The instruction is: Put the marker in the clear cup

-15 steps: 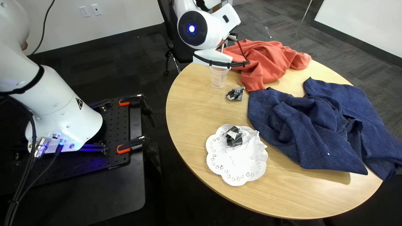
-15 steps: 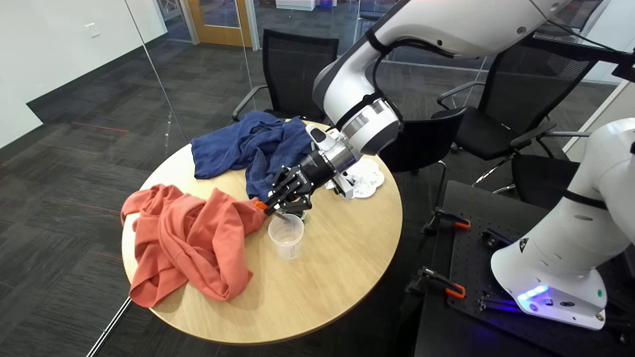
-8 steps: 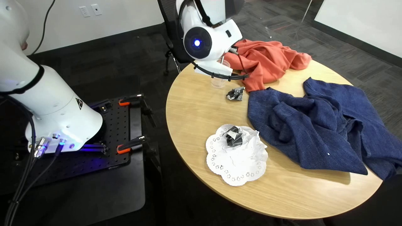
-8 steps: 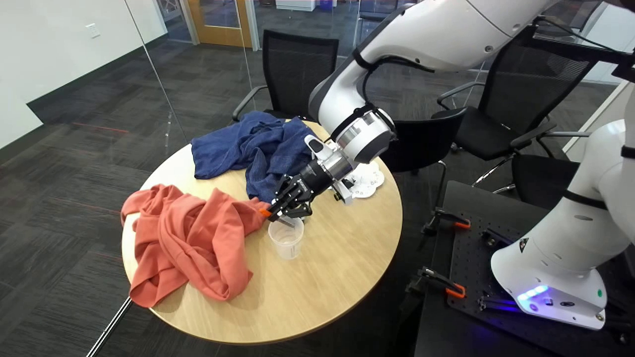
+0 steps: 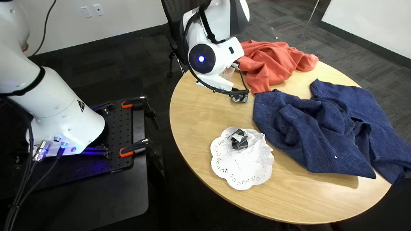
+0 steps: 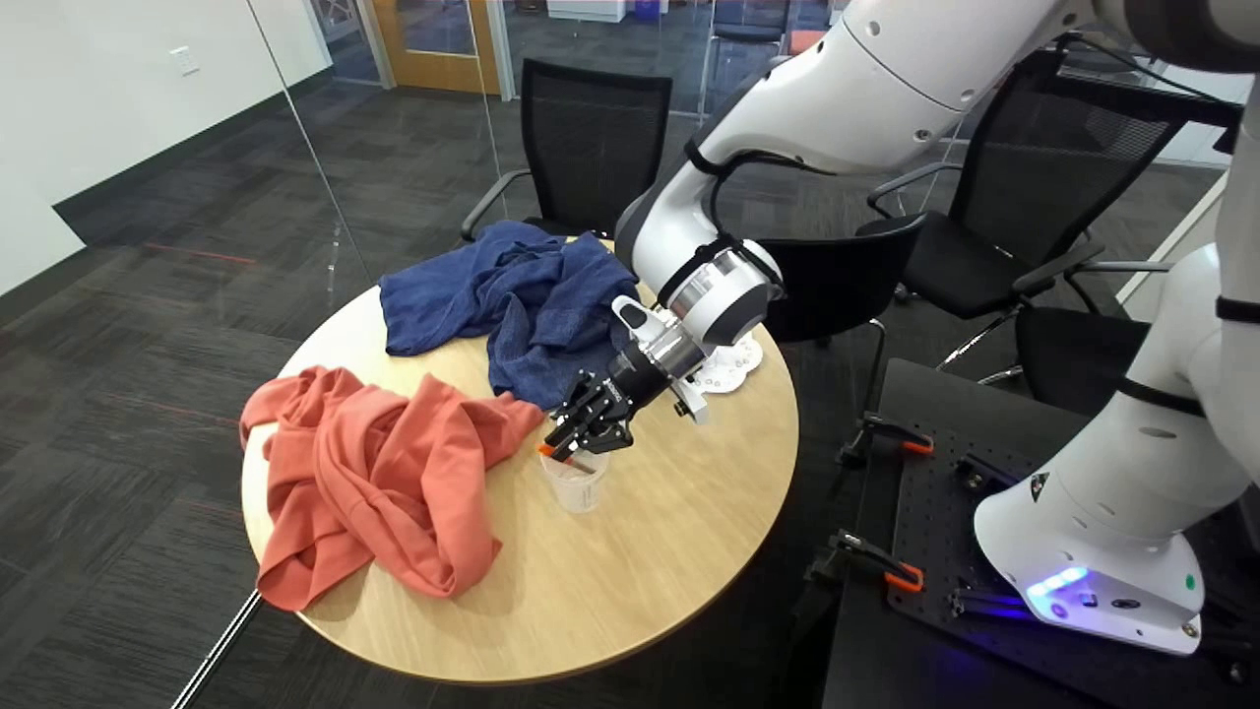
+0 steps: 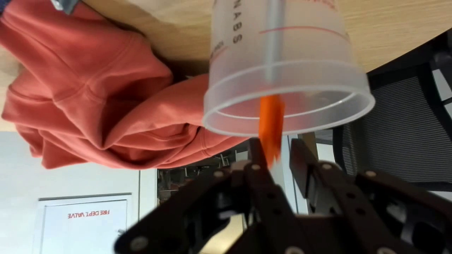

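The clear cup [image 6: 576, 490] stands on the table beside the red cloth; it is partly hidden behind the arm in an exterior view [image 5: 228, 73]. In the wrist view the cup [image 7: 310, 49] fills the upper middle, its rim towards my gripper [image 7: 276, 148]. The marker [image 7: 271, 123] has an orange end at the rim and a grey body inside the cup. My gripper's jaws are apart. The orange end lies close to the left finger, blurred, with a gap to the right finger. The gripper [image 6: 563, 439] is right over the cup's rim, and the marker's orange end [image 6: 545, 450] shows there.
Red cloth [image 5: 269, 61] lies close beside the cup. A crumpled dark wrapper [image 5: 240, 97] is near it. A blue cloth [image 5: 314, 128] and a white doily [image 5: 221, 162] with crumpled paper lie farther along the round table [image 5: 199, 128].
The arm has come down towards the cup, and the marker sits lower in it. The cup has shifted slightly. The cloths and doily have not moved.
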Motion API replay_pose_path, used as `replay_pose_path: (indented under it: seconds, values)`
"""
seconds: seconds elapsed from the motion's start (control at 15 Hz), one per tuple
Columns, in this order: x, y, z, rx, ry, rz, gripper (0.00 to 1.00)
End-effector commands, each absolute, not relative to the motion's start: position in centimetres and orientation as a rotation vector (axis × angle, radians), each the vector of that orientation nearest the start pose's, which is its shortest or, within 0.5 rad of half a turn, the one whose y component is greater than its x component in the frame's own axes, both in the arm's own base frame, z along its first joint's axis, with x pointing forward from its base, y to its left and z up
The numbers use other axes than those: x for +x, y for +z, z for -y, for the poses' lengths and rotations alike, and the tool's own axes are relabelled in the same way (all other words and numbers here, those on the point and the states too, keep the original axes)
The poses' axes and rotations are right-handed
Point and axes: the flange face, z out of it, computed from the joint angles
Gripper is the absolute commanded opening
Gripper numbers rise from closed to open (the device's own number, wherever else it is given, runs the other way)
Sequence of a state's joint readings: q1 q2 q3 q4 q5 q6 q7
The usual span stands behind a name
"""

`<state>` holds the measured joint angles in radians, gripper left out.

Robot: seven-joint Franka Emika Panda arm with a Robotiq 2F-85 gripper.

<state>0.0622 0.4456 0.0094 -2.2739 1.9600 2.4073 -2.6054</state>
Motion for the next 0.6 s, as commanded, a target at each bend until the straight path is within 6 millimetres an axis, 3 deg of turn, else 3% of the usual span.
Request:
replay_pose_path:
  seconds: [0.0, 0.33, 0.4, 0.53]
  values:
    - [50.8, 14.7, -4.4, -2.204, -1.159, 1.033, 0.57]
    - [50.9, 18.5, -5.2, -2.161, -1.237, 1.064, 0.94]
    - [50.9, 19.4, -5.4, -2.153, -1.255, 1.075, 0.99]
    - [50.8, 21.2, -5.7, -2.133, -1.283, 1.102, 1.0]
